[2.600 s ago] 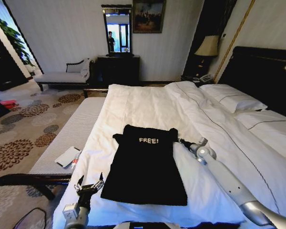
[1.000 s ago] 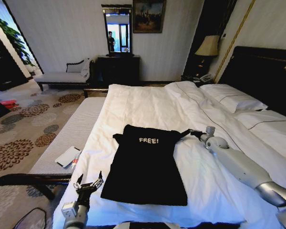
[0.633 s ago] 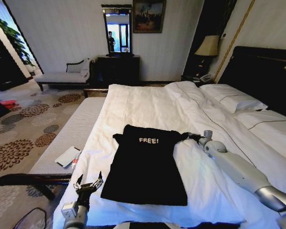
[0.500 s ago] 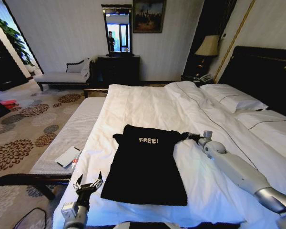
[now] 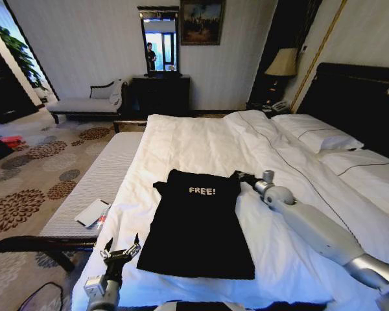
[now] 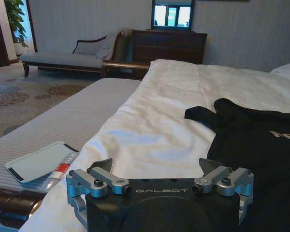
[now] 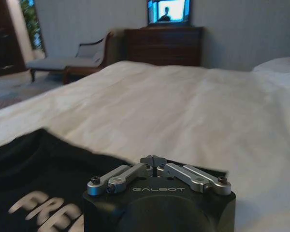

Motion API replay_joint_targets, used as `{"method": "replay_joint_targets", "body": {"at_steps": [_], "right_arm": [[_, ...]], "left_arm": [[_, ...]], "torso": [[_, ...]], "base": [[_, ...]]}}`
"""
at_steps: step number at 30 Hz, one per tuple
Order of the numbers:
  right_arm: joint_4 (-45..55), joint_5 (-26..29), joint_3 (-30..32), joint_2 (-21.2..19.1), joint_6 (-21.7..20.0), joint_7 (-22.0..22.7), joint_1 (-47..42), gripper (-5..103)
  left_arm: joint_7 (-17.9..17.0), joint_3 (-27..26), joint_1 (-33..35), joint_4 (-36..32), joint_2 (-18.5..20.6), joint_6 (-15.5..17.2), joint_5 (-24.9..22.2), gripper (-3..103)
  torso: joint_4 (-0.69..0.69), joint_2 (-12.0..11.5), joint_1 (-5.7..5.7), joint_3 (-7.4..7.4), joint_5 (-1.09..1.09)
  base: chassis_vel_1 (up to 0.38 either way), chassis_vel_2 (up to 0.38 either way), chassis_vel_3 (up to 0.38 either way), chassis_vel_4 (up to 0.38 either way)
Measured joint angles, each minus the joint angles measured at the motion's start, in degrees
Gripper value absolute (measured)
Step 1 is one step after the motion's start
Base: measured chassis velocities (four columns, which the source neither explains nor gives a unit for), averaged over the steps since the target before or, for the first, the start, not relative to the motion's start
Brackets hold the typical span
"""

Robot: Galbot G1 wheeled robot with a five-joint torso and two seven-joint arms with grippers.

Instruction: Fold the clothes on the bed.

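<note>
Now R claw (image 5: 238, 175) pinched shut on clothes (image 5: 196, 223) corner; L claw (image 5: 120, 249) open, idle at bed (image 5: 201, 139) edge.

Head high over bed (image 5: 201, 139), wrists low, sharing clothes (image 5: 198, 223)

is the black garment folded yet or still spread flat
Mostly spread flat: the clothes lie open on the bed, lettering up; only the corner by the right gripper is pulled inward.

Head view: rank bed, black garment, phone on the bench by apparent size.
1. Bed, largest by far.
2. Black garment, lying on the bed, far smaller than it.
3. Phone, smallest.
All three sit at similar depth, so the order seems safe.
</note>
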Motion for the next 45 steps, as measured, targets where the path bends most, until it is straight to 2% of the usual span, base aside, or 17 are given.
{"method": "replay_joint_targets", "body": {"at_steps": [10,19,21,23,25,26,28,29,32,33,36,38,39,40,41,43,45], "right_arm": [[-5.8,-2.0,-6.2,6.2,1.3,1.5,3.0,0],[-7.5,-2.0,-8.1,8.2,1.6,3.1,3.6,-1],[-7.1,-2.1,-8.1,8.0,1.8,3.1,3.1,9],[-6.7,-2.1,-8.0,7.8,1.8,3.2,2.8,9],[-5.8,-2.1,-7.5,7.2,1.9,3.2,2.2,20],[-5.3,-2.1,-7.2,6.9,2.2,3.2,2.0,20],[-3.7,-2.5,-6.9,5.8,3.0,2.2,1.2,31],[-3.7,-2.5,-6.9,5.8,3.0,2.2,1.2,31],[-1.8,-2.7,-5.4,5.1,3.9,2.9,0.0,47],[-1.8,-2.7,-5.4,5.1,3.9,2.9,0.0,47],[0.5,-1.0,1.5,3.8,4.1,6.0,-3.5,63],[1.2,-0.8,4.0,3.0,4.0,6.2,-5.0,63],[1.8,-0.7,6.1,2.3,4.1,6.3,-6.4,69],[3.2,-0.4,10.5,0.8,4.1,6.4,-10.0,74],[3.2,-0.4,10.5,0.8,4.1,6.4,-10.0,74],[5.4,-0.2,16.9,-1.2,4.0,6.4,-16.3,86],[6.4,-0.2,19.9,-2.0,4.0,6.4,-19.4,91]], "left_arm": [[0.0,-0.1,-0.4,0.2,0.0,-0.2,-0.3,100],[0.0,0.0,-1.3,0.9,0.1,0.2,-0.7,100],[-0.1,0.2,-2.1,1.3,0.1,1.0,-0.9,100],[-0.2,0.4,-2.5,1.5,0.1,1.3,-1.1,100],[-0.4,0.7,-3.4,1.6,0.2,2.2,-1.7,100],[-0.4,0.8,-3.7,1.6,0.3,2.5,-1.9,100],[-0.5,0.9,-4.5,1.6,0.6,3.2,-2.3,100],[-0.5,0.9,-4.5,1.6,0.6,3.2,-2.3,100],[-0.7,0.6,-5.2,1.3,1.0,3.8,-3.0,100],[-0.7,0.6,-5.2,1.3,1.0,3.8,-3.0,100],[-2.1,-0.3,-9.2,0.9,2.7,6.2,-6.5,100],[-2.8,-0.3,-11.2,1.0,3.5,7.1,-8.0,100],[-3.2,-0.3,-12.7,1.1,4.0,7.6,-9.1,100],[-3.9,0.0,-16.5,1.7,5.4,8.8,-12.1,100],[-3.9,0.0,-16.5,1.7,5.4,8.8,-12.1,100],[-4.3,1.1,-22.8,4.0,8.0,10.0,-16.5,100],[-3.8,1.9,-26.4,6.5,10.3,10.3,-18.3,100]], "torso": [[-0.01,0.0,0.00,0.00,0.01],[-0.01,0.0,0.00,0.00,0.01],[-0.01,0.0,0.00,0.00,0.01],[-0.02,0.0,0.00,0.00,0.02],[-0.01,0.0,0.00,0.00,0.01],[-0.01,0.0,0.00,0.00,0.01],[-0.03,0.0,0.00,0.00,0.01],[-0.03,0.0,0.00,0.00,0.01],[-0.01,0.0,0.00,0.00,0.02],[-0.01,0.0,0.00,0.00,0.02],[0.04,0.0,0.00,0.00,0.03],[0.03,0.0,0.00,0.00,0.02],[0.03,0.0,0.00,0.00,0.00],[-0.02,0.0,0.00,0.00,0.00],[-0.02,0.0,0.00,0.00,0.00],[-0.10,0.0,0.00,0.00,0.02],[-0.16,0.0,0.00,-0.01,0.01]], "base": [[0.000,0.000,0.000,0.000],[0.000,0.000,0.000,0.000],[0.000,0.000,0.000,0.000],[0.000,0.000,0.000,0.000],[0.000,0.000,0.000,0.000],[0.000,0.000,0.000,0.000],[0.000,0.000,0.000,0.000],[0.000,0.000,0.000,0.000],[0.000,0.000,0.000,0.000],[0.000,0.000,0.000,0.000],[0.000,0.000,0.000,0.000],[0.000,0.000,0.000,0.000],[0.000,0.000,0.000,0.000],[0.000,0.000,0.000,0.000],[0.000,0.000,0.000,0.000],[0.000,0.000,0.000,0.000],[0.000,0.000,0.000,0.000]]}}
